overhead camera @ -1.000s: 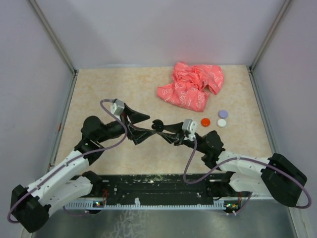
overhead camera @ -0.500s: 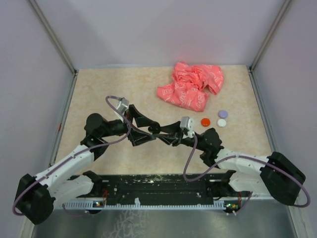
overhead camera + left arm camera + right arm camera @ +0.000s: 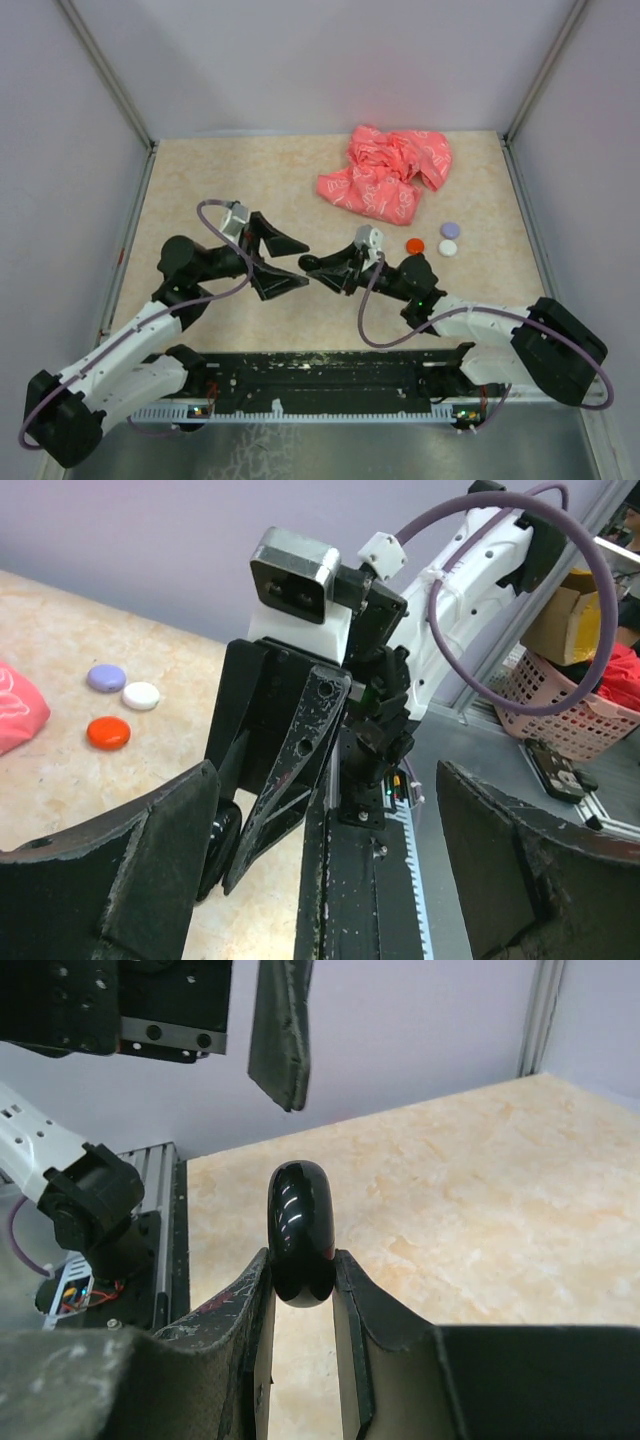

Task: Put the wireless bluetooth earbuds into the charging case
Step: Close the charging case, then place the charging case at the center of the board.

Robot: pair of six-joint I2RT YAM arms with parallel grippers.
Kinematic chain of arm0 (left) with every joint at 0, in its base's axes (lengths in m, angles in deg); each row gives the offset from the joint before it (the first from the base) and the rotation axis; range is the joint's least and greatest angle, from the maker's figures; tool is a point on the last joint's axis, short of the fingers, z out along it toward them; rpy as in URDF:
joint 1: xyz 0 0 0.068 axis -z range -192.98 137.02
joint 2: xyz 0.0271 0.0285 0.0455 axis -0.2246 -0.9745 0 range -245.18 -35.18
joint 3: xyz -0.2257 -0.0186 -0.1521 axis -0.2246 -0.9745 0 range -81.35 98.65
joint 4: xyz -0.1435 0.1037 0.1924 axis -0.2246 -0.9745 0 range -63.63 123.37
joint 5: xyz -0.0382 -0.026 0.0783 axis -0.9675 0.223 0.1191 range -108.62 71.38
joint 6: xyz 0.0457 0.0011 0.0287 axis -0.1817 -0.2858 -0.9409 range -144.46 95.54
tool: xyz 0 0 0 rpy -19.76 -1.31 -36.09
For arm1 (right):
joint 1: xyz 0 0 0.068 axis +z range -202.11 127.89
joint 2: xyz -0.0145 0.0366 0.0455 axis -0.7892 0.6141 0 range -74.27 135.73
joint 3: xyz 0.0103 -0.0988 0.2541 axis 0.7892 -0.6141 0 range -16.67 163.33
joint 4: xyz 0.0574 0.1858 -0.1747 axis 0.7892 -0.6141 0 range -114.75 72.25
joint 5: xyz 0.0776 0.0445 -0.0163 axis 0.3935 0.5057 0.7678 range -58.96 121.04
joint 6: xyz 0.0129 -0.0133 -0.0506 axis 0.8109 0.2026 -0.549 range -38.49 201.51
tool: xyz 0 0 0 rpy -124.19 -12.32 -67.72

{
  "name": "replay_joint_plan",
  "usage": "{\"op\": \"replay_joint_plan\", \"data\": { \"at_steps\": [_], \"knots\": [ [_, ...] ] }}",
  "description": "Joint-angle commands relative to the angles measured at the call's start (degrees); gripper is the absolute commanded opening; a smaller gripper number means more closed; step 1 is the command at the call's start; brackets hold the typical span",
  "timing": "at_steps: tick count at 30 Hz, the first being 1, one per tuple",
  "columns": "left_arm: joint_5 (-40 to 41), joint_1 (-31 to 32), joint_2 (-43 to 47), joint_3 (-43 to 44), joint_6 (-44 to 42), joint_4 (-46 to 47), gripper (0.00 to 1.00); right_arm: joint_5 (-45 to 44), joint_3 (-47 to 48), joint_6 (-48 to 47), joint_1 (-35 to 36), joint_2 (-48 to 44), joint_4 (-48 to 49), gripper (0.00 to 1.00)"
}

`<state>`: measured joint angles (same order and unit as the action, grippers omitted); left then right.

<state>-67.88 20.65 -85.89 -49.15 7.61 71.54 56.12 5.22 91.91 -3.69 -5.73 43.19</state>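
Looking down from above, we saw the two arms pointing toward each other over the middle of the counter (image 3: pixel 220 180). The right claw (image 3: pixel 301 1262) was closed to a narrow gap and pinched a glossy black charging case (image 3: pixel 300 1215). The case stood on edge between the fingers, its rounded top rising past their tips. The left claw (image 3: pixel 303 262) was spread wide and held nothing. Its tips were just beside the case, and one finger (image 3: pixel 280 1030) hung above it without touching. Well to the right lay red (image 3: pixel 415 245), purple (image 3: pixel 449 229) and white (image 3: pixel 448 247) discs, near a crumpled pink bag (image 3: pixel 385 172).
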Motion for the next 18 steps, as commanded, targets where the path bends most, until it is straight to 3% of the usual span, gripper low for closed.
{"op": "replay_joint_plan", "data": {
  "at_steps": [1,7,14,18],
  "knots": [
    [6.8,-0.1,2.8,2.7,-5.6,-12.1,0.94,-0.6,2.6,4.8,-1.8,-1.1,-3.8,0.00],
    [33.4,-0.1,7.2,8.5,-11.2,-41.0,0.98,-2.4,2.3,9.4,-5.5,-4.6,-18.5,0.00],
    [53.6,-0.1,9.3,13.4,-15.4,-60.9,1.00,-2.0,0.5,16.0,-13.5,-5.6,-31.2,0.00],
    [61.0,-0.1,10.8,13.6,-18.7,-65.0,1.00,-2.0,-0.9,18.8,-19.8,-5.2,-36.9,0.00]
  ]
}}
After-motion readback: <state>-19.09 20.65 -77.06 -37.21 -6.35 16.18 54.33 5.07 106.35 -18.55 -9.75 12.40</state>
